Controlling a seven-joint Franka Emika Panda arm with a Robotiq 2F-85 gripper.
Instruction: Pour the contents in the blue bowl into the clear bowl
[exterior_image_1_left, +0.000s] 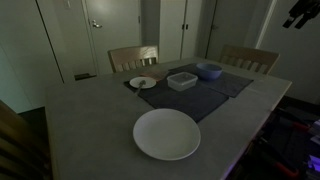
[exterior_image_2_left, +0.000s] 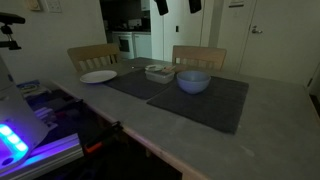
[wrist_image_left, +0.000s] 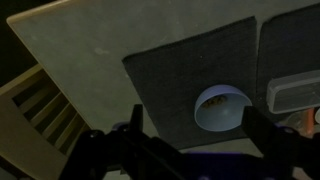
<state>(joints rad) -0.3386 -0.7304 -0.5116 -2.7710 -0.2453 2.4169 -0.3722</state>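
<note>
Fingers of the gripper were spread as wide apart as they go, and nothing was held between them. In the wrist view the two dark fingers were seen at the bottom, one on each side. The gripper was held up in the air over the table, with nothing touched by it. In an exterior view the gripper was seen high up in the top corner, well apart from the two bowls.

The blue bowl was set upright on a dark placemat, on the side of the table near a wooden chair. In the wrist view the blue bowl was seen from above, between the two fingers but far below them. Its inside looked pale, and some small brown pieces were seen in it. The clear bowl was placed just beside the blue bowl, also on a dark placemat. Whether the two were touching could not be told.

A small white saucer was seen on the other side of the clear bowl, with a spoon on it. A large white plate was seen on the bare grey table, nearer the camera, well apart from the two bowls. A second wooden chair was seen behind the saucer
</note>
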